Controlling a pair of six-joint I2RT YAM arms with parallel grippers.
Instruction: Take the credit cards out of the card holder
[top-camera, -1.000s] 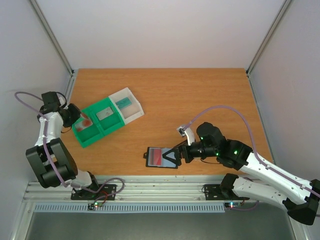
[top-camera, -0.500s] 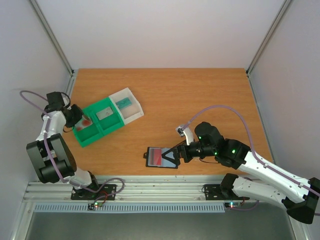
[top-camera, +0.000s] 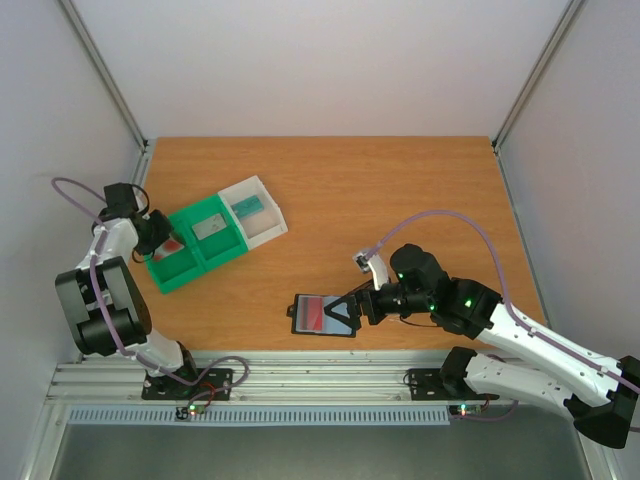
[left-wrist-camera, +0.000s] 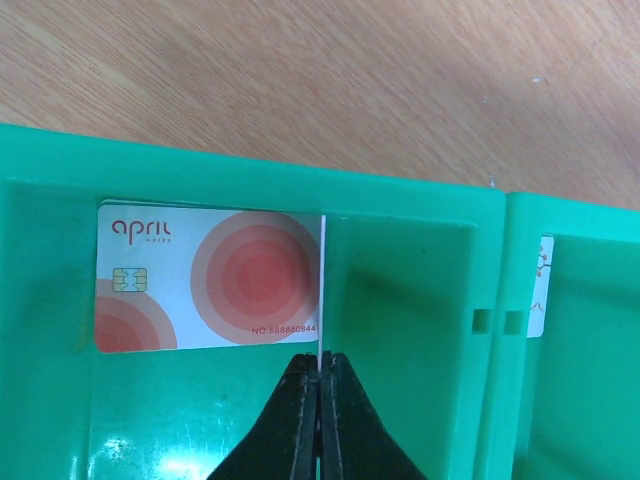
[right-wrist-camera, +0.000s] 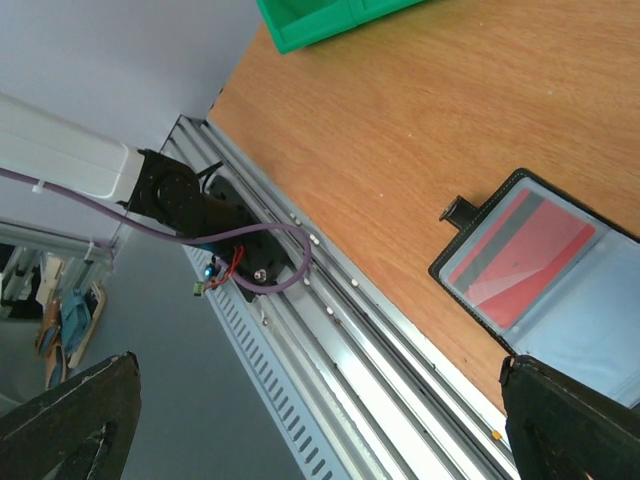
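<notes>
Left claw (left-wrist-camera: 320, 362) sits pinched together over the green tray (left-wrist-camera: 300, 180). Right claw (top-camera: 342, 313), spread wide, should approach the card holder (right-wrist-camera: 590, 320) squarely.

We see the black folding card holder (top-camera: 322, 315) lying open flat near the desk's (top-camera: 400, 190) front edge, a red plastic card (top-camera: 312, 314) sleeved inside. A white card with red-pink circles (left-wrist-camera: 210, 290) lies flat elsewhere.

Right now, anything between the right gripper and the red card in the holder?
No separate object. The right gripper, open, is over the card holder's bluish half; the red card lies in the other half, farther from the arm. Only the holder's clear sleeve appears to cover it.
</notes>
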